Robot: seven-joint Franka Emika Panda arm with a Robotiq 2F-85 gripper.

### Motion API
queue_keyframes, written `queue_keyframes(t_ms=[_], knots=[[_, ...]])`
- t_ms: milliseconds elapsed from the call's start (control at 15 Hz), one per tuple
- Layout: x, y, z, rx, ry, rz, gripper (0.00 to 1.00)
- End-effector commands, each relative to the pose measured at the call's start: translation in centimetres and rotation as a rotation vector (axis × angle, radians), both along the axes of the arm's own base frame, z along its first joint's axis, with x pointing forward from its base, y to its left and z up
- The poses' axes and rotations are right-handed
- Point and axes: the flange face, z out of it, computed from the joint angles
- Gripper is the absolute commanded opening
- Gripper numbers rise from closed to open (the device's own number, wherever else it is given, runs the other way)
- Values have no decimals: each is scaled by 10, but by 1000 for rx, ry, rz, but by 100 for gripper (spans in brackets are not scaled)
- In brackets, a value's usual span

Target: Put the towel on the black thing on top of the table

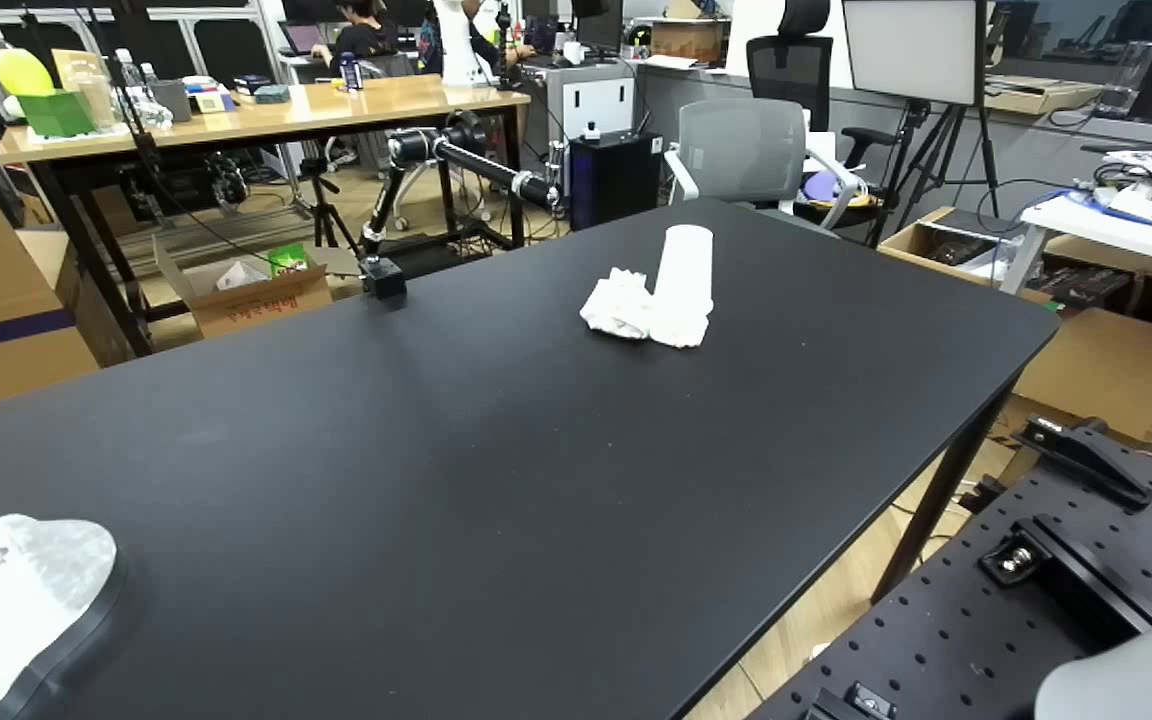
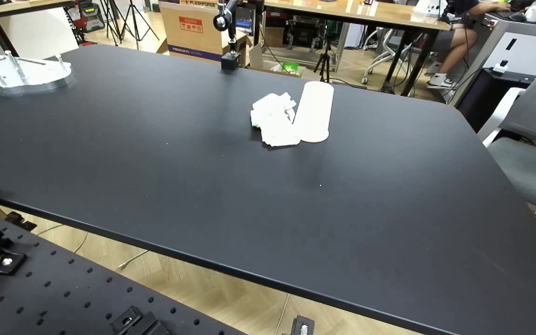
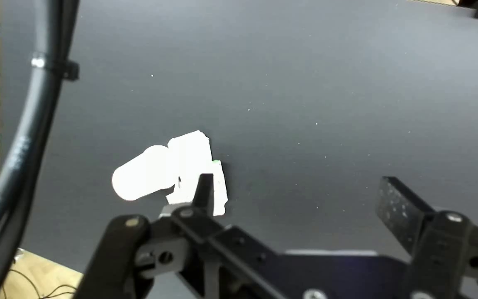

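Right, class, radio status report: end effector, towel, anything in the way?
End effector open, nothing held. Towel crumpled on the black table. White cup close beside it, seemingly touching, might hamper the grasp.

Towel (image 3: 191, 158) partly behind the pincer (image 3: 297, 185), wrist view.

- white cylinder (image 2: 315, 111), upright
- pale pegged board (image 1: 16, 610), left in both exterior views
- grey chair (image 1: 742, 150), right in both exterior views
- green box (image 1: 54, 115), far left in an exterior view
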Motion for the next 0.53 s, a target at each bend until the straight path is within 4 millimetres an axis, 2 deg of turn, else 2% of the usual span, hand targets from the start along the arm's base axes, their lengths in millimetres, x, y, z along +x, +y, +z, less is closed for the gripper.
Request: queue_keyframes(t_ms=[0,267,467], knots=[[4,-4,0,-26,-67,-31,100],[22,-39,-18,-72,-220,-128,100],[32,-82,-46,-58,-219,-219,100]])
